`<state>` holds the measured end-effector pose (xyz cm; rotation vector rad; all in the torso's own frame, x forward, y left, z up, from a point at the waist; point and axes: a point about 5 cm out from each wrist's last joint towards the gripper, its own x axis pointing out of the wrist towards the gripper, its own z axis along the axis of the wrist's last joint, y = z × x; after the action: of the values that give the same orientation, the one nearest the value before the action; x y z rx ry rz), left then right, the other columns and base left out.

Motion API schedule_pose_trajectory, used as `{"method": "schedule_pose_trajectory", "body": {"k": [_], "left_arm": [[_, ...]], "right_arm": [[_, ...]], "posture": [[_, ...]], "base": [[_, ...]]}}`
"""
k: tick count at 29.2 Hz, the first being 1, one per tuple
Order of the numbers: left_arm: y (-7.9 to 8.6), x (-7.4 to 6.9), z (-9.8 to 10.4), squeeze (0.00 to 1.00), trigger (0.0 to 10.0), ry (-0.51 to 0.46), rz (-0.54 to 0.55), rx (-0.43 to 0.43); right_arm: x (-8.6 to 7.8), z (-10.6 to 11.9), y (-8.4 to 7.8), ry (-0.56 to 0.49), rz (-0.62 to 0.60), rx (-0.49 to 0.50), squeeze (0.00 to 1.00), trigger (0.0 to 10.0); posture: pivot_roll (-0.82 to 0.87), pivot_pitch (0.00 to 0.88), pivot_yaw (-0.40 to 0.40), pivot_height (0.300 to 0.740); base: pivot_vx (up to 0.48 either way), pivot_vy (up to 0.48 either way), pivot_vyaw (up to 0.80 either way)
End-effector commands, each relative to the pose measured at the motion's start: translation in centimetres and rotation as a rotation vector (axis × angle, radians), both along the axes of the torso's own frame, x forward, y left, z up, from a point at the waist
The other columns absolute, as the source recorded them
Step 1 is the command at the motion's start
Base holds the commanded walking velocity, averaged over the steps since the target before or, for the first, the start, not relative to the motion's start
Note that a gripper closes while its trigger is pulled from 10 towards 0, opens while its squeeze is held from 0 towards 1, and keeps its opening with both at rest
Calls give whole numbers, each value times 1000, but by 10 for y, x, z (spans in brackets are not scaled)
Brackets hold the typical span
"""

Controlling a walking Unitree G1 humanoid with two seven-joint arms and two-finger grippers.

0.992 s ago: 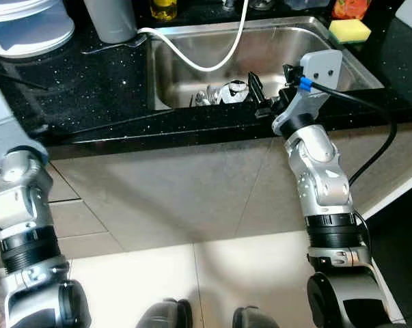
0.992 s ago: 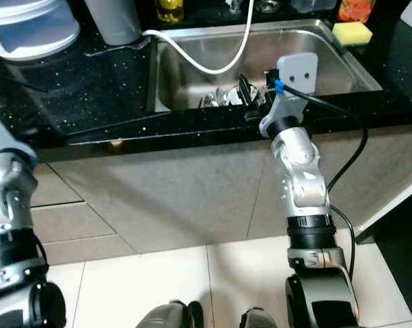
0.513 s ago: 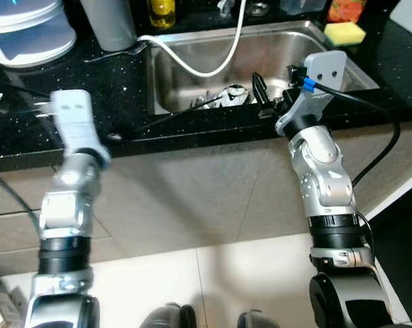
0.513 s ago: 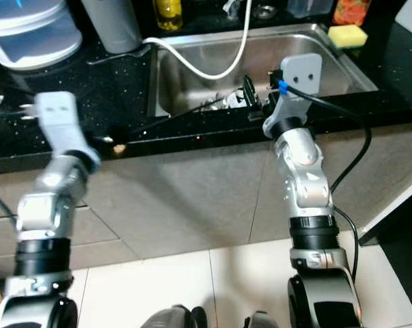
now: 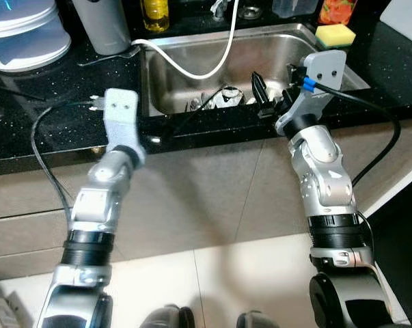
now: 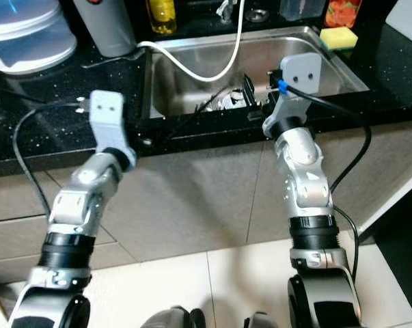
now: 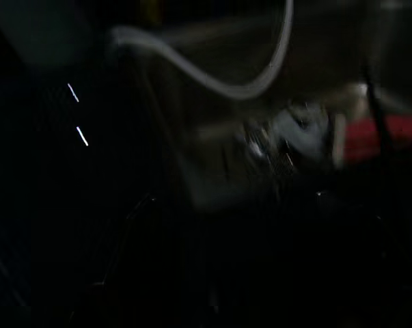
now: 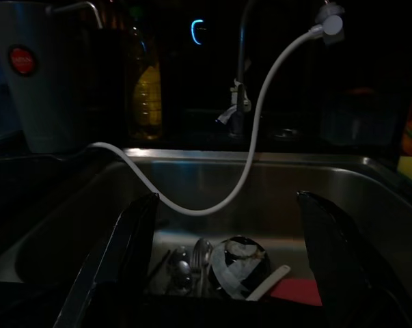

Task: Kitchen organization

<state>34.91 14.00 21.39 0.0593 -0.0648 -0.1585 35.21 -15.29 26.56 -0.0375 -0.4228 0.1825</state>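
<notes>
The right gripper (image 5: 270, 96) is positioned at the front rim of the stainless sink (image 5: 192, 58), above the basin's near edge, with its two black fingers (image 8: 124, 253) spread wide apart and nothing between them. Directly ahead of the fingers, on the sink floor against the front wall, lie a white bowl with dark markings (image 8: 238, 263), a cluster of cutlery (image 8: 185, 266) just beside it, and a red item (image 8: 298, 288) on the other side. A white hose (image 5: 206, 65) loops from the black counter (image 5: 48, 96) on the left, down into the basin and back up toward the tap, crossing the space above the dishes.

The left gripper (image 5: 151, 140) is at the counter's front edge, just left of the sink's front-left corner; whether its jaws are apart or together cannot be told, as the left wrist view is dark and blurred.

A grey cylindrical container (image 5: 103, 24) and a yellow bottle (image 5: 155, 12) stand behind the sink's left side. A yellow sponge (image 5: 334, 34) sits at the back-right corner. The middle of the basin floor is bare.
</notes>
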Motion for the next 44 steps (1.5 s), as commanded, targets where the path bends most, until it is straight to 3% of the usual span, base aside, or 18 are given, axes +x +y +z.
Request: {"method": "schedule_pose_trajectory", "body": {"k": [1, 7, 10, 13, 15, 16, 18, 22, 25, 35, 44], "left_arm": [[15, -1, 21, 0, 10000, -124, 73, 22], [36, -10, 58, 0, 10000, -323, 154, 69], [41, -13, 68, 0, 10000, -360, 160, 92], [38, -17, 73, 0, 10000, -346, 93, 89], [31, -28, 81, 0, 10000, -339, -22, 66], [32, -32, 83, 0, 10000, -342, -26, 59], [32, -34, 85, 0, 10000, -344, -25, 56], [47, -42, 88, 0, 10000, -367, 85, 69], [54, -47, 85, 0, 10000, -363, 125, 32], [51, -55, 82, 0, 10000, -380, 152, 8], [52, -56, 79, 0, 10000, -388, 193, -5]], "right_arm": [[-1, 1, 2, -7, 10, 0, 0, 10000], [-1, 0, 5, -5, 17, 7, 0, 10000], [-1, -1, 6, -6, 23, 9, 0, 10000], [0, -1, 7, -6, 28, 10, 0, 10000], [1, 0, 8, -5, 36, 12, 0, 10000], [1, 0, 10, -5, 40, 13, 0, 10000], [1, -1, 10, -5, 43, 15, 0, 10000], [1, 0, 17, -12, 72, 32, 0, 10000], [0, 2, 20, -26, 88, 55, 0, 10000], [-6, 4, 30, -59, 140, 96, 0, 10000], [-5, 3, 29, -61, 148, 87, 0, 10000]], "posture": [[6, 101, 80, 740], [17, 100, 77, 740], [22, 99, 74, 740], [26, 98, 70, 740], [36, 96, 66, 740], [40, 95, 64, 740], [41, 95, 64, 740], [50, 90, 60, 740], [53, 86, 58, 740], [47, 57, 48, 740], [49, 47, 42, 740]], "base": [[0, 0, 0], [0, 0, 0], [0, 0, 0], [0, 0, 0], [0, 0, 0], [0, 0, 0], [0, 0, 0], [0, 0, 0], [0, 0, 0], [0, 0, 0], [0, 0, 0]]}}
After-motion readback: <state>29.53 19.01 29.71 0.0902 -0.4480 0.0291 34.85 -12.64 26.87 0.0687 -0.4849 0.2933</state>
